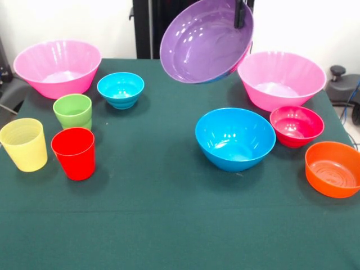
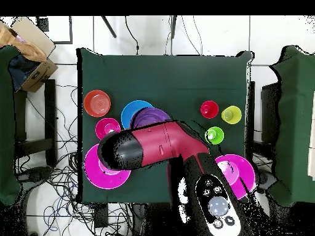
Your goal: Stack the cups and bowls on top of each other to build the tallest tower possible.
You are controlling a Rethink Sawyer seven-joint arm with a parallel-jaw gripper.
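Observation:
My gripper (image 1: 241,21) comes down at the top of the front view, shut on the rim of the purple bowl (image 1: 205,40). It holds the bowl tilted in the air, above and behind the blue bowl (image 1: 234,138). One dark finger (image 1: 241,12) shows inside the rim. On the table stand two pink bowls (image 1: 57,67) (image 1: 281,80), the cyan bowl (image 1: 120,89), the crimson bowl (image 1: 296,125) and the orange bowl (image 1: 333,169). The green (image 1: 73,111), yellow (image 1: 23,144) and red (image 1: 73,153) cups stand together at the left. Nothing is nested; no tower shows.
In the overhead view the red and black arm (image 2: 154,147) covers the table's middle near edge and hides the cyan bowl. The purple bowl (image 2: 152,117) shows beside the blue bowl (image 2: 131,110). Other tables and cables ring the green table (image 2: 166,74).

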